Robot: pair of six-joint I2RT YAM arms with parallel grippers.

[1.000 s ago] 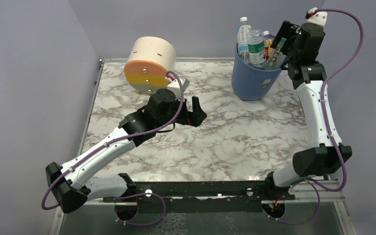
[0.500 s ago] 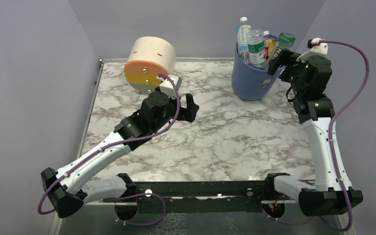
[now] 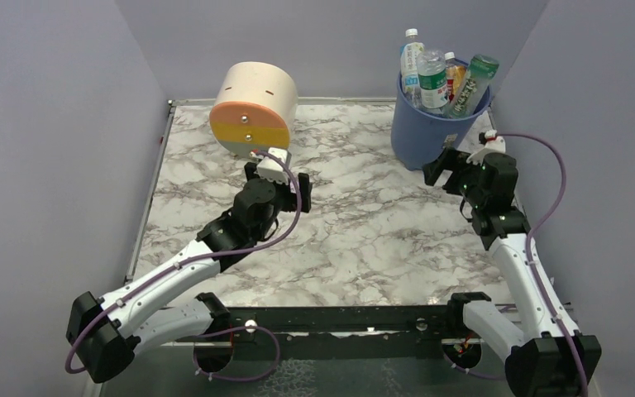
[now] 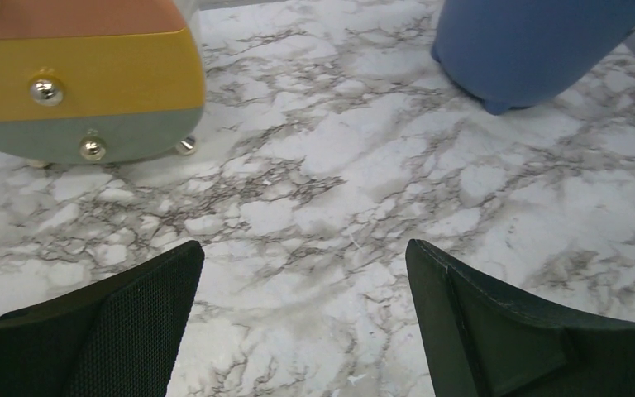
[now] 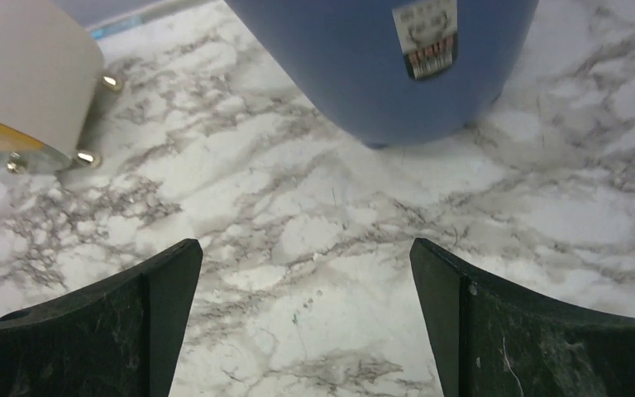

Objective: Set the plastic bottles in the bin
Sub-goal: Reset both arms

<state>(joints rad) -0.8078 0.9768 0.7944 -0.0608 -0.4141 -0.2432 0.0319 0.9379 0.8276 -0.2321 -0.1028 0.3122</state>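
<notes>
The blue bin point(image 3: 427, 136) stands at the back right of the table. Several plastic bottles stick out of its top, among them a green-labelled one point(image 3: 434, 80) and a green-capped one point(image 3: 473, 86) leaning on the right rim. My right gripper point(image 3: 438, 168) is open and empty, well above the table just in front of the bin. In the right wrist view the gripper point(image 5: 306, 244) faces the bin's base point(image 5: 364, 66) and its white label point(image 5: 424, 37). My left gripper point(image 3: 281, 178) is open and empty near the table's middle. In its wrist view the gripper point(image 4: 302, 248) sees marble, the cylinder and the bin.
A cream, orange and yellow cylinder point(image 3: 254, 107) lies on its side at the back left, just beyond my left gripper. It also shows in the left wrist view point(image 4: 83, 83) and the right wrist view point(image 5: 25, 74). Grey walls close the table on three sides.
My right arm came down from the bin's rim to well above the table in front of the bin, leaving the green-capped bottle in the bin. My left gripper pulled back left toward the cylinder.
</notes>
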